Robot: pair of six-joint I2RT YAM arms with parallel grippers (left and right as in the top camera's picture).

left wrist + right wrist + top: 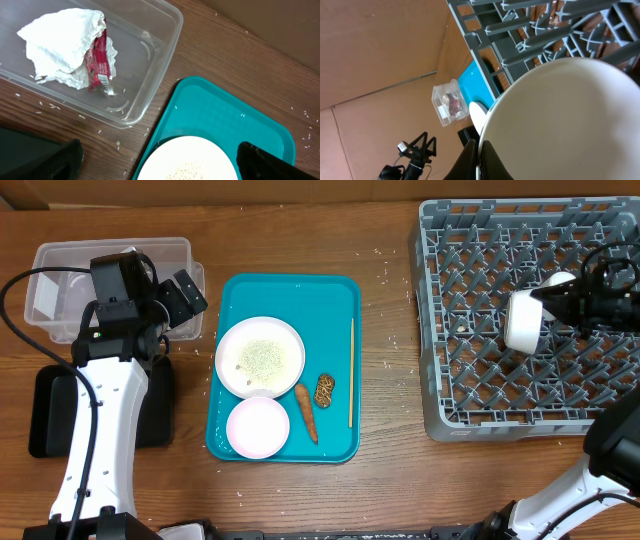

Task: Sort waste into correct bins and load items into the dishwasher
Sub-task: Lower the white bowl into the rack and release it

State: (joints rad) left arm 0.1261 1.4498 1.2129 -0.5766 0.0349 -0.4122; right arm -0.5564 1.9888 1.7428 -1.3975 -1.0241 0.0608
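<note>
Large square grey plastic dish rack (pixel 520 395) is lying under the right gripper (pixel 550 298), whose jaws are clamping shut on the rim of a white round bowl (pixel 524 325) turned on its side over the pegs. Left gripper (pixel 170 280) is hovering with jaws spread wide and nothing between them. A teal rectangular plastic tray (pixel 215 115) and a white round plate (pixel 185 155) of rice grains (pixel 187 172) are sitting below them, and a clear plastic rectangular tub (pixel 155 65) ahead-left is holding crumpled white paper (pixel 60 45) with a red scrap (pixel 99 60).
</note>
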